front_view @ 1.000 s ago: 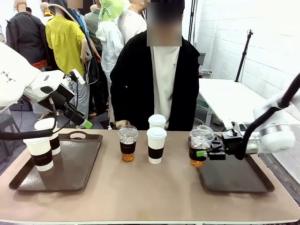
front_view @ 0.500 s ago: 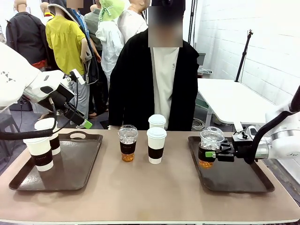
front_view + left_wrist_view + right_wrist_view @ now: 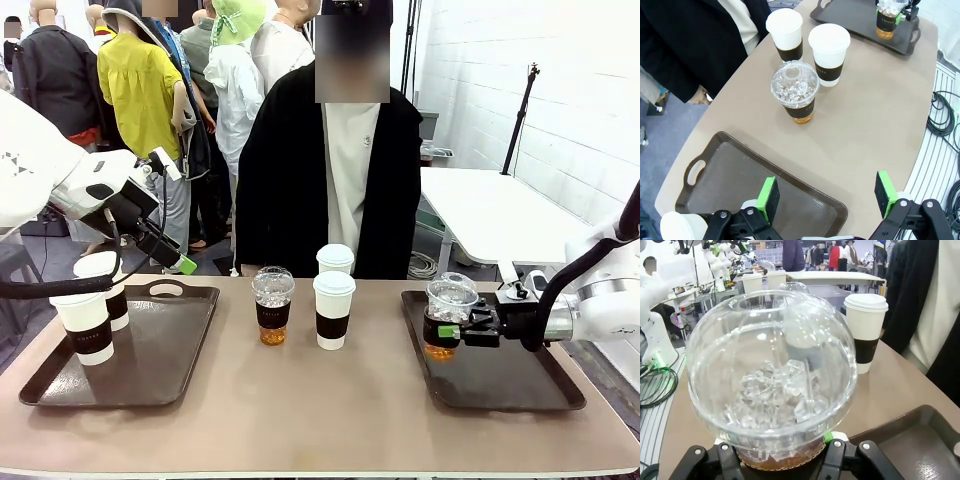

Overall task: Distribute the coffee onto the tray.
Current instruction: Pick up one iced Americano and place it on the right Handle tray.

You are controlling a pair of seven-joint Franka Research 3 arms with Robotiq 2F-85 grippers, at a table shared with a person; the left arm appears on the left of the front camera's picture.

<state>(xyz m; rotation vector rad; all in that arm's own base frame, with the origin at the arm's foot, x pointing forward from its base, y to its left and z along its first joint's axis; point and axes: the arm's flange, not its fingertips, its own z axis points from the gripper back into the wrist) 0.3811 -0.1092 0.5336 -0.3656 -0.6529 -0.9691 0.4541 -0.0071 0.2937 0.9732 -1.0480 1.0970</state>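
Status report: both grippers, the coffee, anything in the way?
Right gripper shut on domed cup, at right tray. Left gripper open, above left tray. Second domed cup mid-table, nothing blocking it.

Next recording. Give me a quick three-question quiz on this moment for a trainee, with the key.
1. True or false: the left gripper is shut on a white cup.
2. The right gripper holds the dome-lidded cup at: A) the right tray, B) the left tray, C) the table's middle.
3. How many cups stand on the table between the left tray and the right tray?

Key: 1 false, it is open. 2 A. 3 three: one clear cup and two white cups.
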